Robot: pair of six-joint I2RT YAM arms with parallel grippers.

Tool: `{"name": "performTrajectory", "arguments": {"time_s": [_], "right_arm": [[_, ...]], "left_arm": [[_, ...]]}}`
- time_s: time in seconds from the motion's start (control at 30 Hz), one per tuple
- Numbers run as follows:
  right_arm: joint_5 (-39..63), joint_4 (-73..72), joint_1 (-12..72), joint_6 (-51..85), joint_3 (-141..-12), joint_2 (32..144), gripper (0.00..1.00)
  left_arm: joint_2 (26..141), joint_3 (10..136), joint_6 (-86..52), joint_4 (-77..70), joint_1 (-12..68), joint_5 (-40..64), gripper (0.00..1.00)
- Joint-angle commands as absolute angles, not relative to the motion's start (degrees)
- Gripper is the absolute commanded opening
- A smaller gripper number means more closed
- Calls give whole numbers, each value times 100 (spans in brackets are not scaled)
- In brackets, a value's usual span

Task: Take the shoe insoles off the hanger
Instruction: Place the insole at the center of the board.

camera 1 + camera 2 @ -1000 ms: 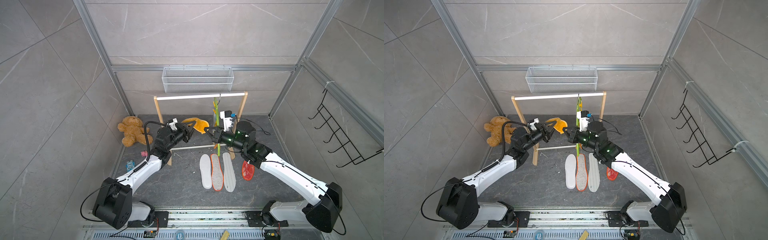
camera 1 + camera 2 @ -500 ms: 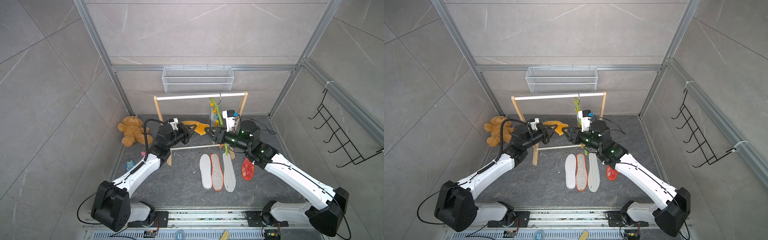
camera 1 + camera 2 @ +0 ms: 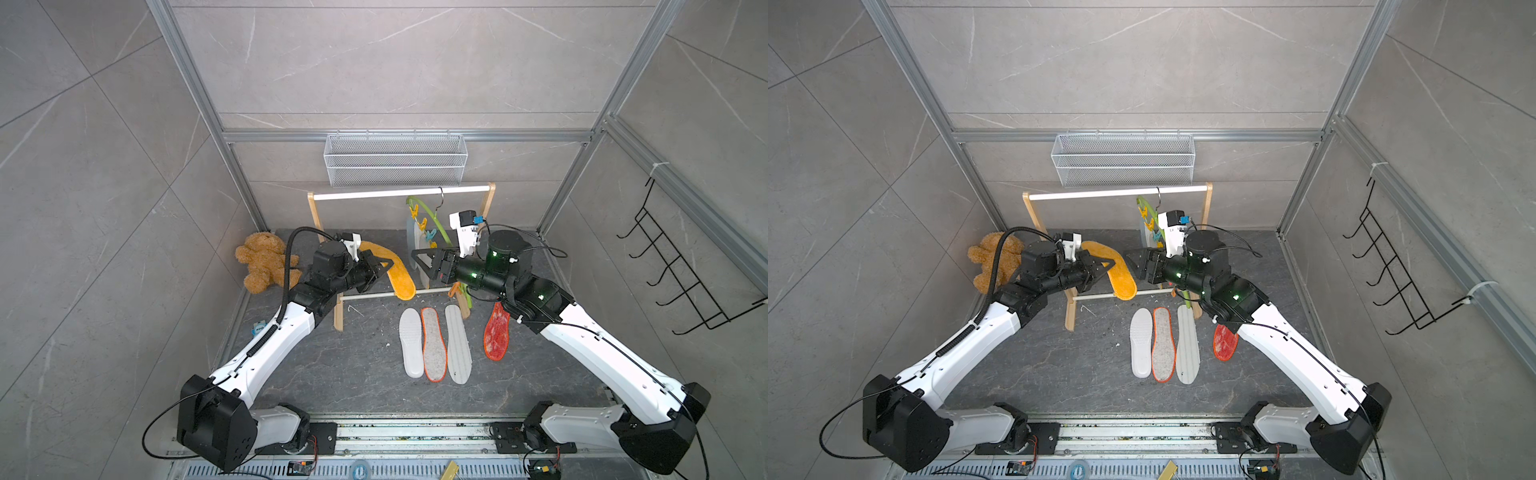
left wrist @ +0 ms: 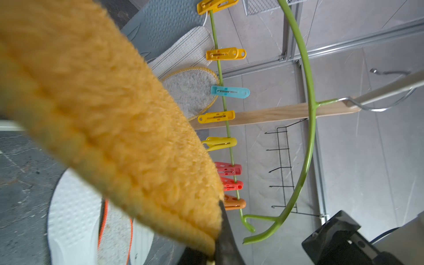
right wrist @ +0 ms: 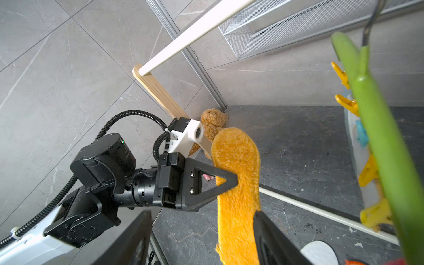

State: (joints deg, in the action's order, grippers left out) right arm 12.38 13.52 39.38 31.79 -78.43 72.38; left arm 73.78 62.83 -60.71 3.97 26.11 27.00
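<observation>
Over in the left corner slumps a teddy bear [image 3: 266, 266]. Next to it the left gripper [image 3: 385, 266] is pinched tight around the middle of the fluffy orange-yellow insole [image 3: 400, 279], which hangs clear of the clips, up off the table [image 3: 357, 374]. To my eye the job now is setting it down. I'd lower it flat onto the bare dark stone left of the white insole [image 3: 410, 340], steer wide of the wooden rack [image 3: 314, 210] and let go only once it rests. Beside the white one lie the orange-rimmed insole [image 3: 433, 345], the striped insole [image 3: 457, 345] and the red mesh insole [image 3: 496, 332]. Behind them the lime-green hanger [image 4: 310, 91] hooks on the rack's white rail with three insoles clipped on. The right gripper [image 3: 417, 266] stands spread wide nearby, holding nothing. Around us are grey tiled walls, a wire basket [image 3: 395, 160] behind and black wall hooks [image 3: 681, 282] far right.
</observation>
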Motion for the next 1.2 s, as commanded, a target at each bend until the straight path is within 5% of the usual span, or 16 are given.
{"name": "performTrajectory", "arguments": {"time_s": [0.0,1.17], "right_arm": [[1097,1699,3965,2932,-8105,7068,73],[-330,2919,3709,2135,-7833,6003,80]], "left_arm": [[7174,6608,-5169,1051,2593,3015,0],[8202,4741,-3636,1657,3128,3125,0]]}}
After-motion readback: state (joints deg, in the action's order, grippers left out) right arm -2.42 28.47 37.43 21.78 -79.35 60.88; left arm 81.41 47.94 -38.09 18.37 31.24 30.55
